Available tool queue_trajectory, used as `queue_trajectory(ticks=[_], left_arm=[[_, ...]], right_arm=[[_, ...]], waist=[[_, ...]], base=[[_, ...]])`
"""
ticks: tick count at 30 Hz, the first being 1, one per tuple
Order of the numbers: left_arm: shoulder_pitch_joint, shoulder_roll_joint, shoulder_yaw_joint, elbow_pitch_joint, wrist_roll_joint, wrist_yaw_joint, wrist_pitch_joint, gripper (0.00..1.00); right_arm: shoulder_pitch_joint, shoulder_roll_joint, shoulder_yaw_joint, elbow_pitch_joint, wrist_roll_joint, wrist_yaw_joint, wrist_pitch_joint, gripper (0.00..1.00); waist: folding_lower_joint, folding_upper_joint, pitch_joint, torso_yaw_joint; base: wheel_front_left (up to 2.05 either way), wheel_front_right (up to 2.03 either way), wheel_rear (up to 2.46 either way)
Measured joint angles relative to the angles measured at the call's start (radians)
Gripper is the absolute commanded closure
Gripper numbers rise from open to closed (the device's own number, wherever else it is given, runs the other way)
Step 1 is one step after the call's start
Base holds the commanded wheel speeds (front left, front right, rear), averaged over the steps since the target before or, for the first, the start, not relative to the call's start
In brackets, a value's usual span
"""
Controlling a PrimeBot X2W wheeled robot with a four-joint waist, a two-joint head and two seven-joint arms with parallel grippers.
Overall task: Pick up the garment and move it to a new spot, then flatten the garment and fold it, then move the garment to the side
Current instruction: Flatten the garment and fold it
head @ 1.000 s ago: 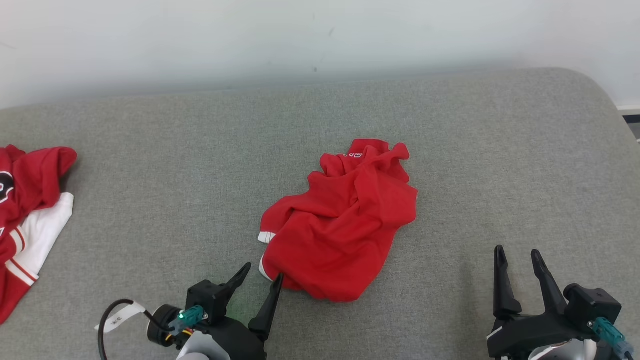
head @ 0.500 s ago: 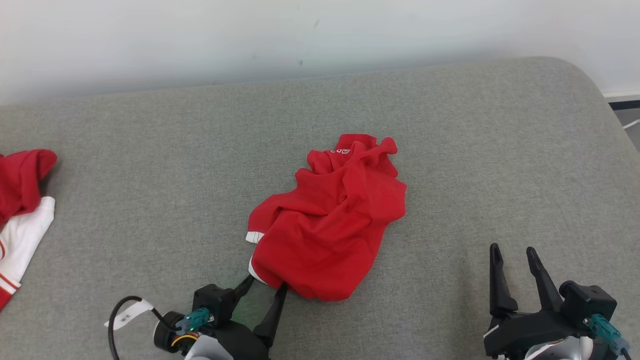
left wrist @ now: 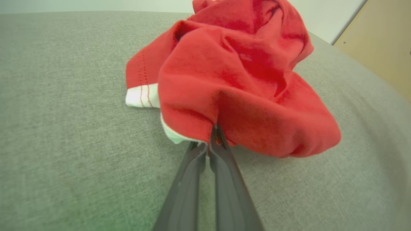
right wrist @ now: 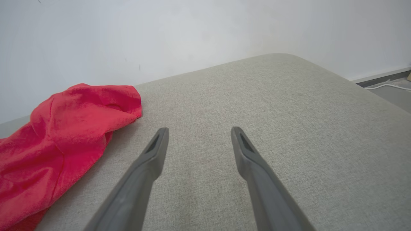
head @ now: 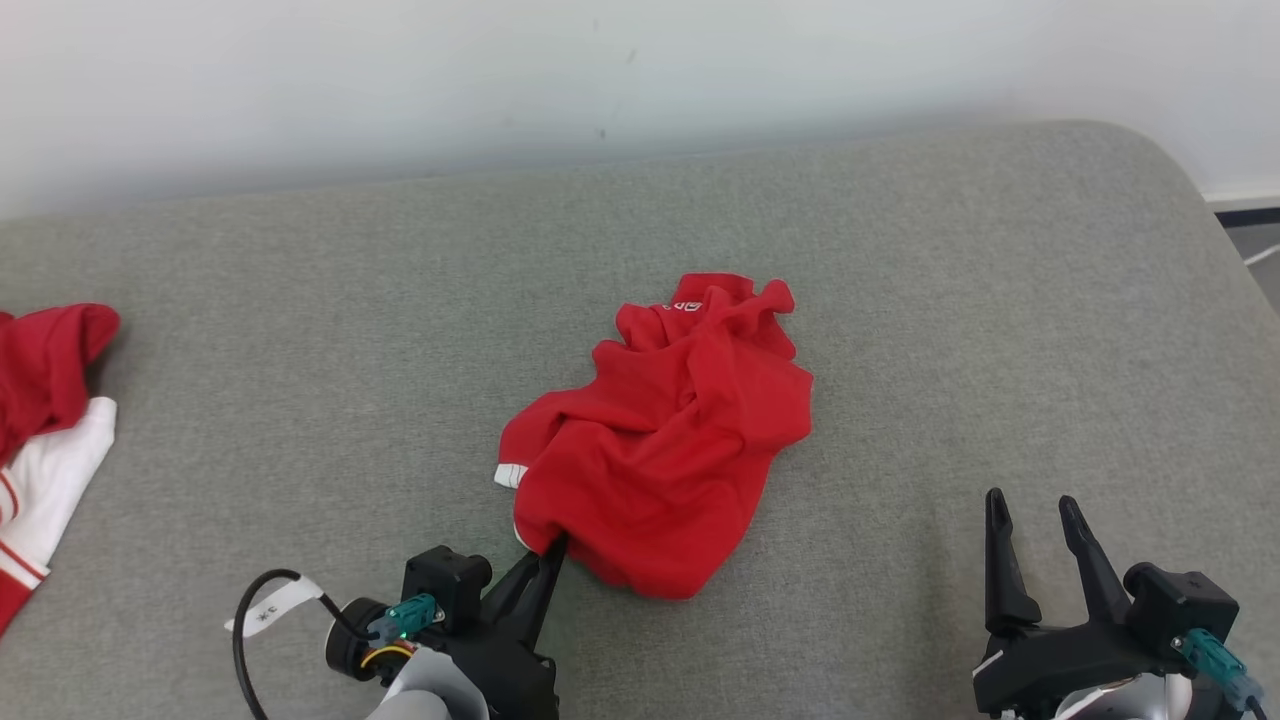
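Note:
A crumpled red garment [head: 670, 445] with white trim lies in the middle of the grey cushion. My left gripper [head: 553, 548] is shut on its near edge. In the left wrist view the two fingers pinch the garment [left wrist: 237, 80] at its red hem, right by a strip of white trim, at the left gripper's [left wrist: 214, 131] tips. My right gripper [head: 1030, 505] stands open near the front right, apart from the cloth. In the right wrist view the right gripper [right wrist: 199, 132] holds nothing and the garment [right wrist: 64, 128] lies to its left.
Another red and white garment [head: 45, 420] lies at the left edge of the grey cushion [head: 1000, 300]. A white wall rises behind it. The cushion's rounded right end drops to a floor with a cable [right wrist: 387, 86].
My left gripper has gone from open to shut, pinching the garment's near edge after reaching forward to it. The head camera has shifted slightly. The right gripper stays open.

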Motion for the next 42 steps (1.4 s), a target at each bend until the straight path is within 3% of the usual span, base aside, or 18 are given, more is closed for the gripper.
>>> queue_trajectory(ticks=[8, 20, 26, 42], left_arm=[[0.018, 0.034, 0.025, -0.105, 0.001, 0.037, -0.008, 1.00], [0.076, 0.181, 0.055, -0.384, 0.040, 0.151, 0.080, 1.00], [0.141, 0.220, 0.059, -0.482, 0.040, 0.195, 0.116, 1.00], [0.216, 0.196, 0.070, -0.299, -0.032, 0.170, 0.056, 1.00]], right_arm=[[0.025, 0.000, 0.003, 0.004, 0.003, 0.000, 0.000, 0.00], [0.045, 0.003, 0.001, 0.000, 0.004, 0.000, 0.001, 0.00], [0.045, 0.003, 0.004, -0.007, 0.004, 0.000, 0.002, 0.00], [0.037, -0.009, 0.021, -0.005, -0.001, 0.000, 0.019, 0.00]], waist=[[0.0000, 0.0000, -0.033, 0.048], [0.0000, 0.0000, -0.070, 0.119], [0.0000, 0.0000, -0.066, 0.124], [0.0000, 0.0000, -0.059, 0.124]], base=[[0.00, 0.00, 0.00], [0.00, 0.00, 0.00], [0.00, 0.00, 0.00], [0.00, 0.00, 0.00]])
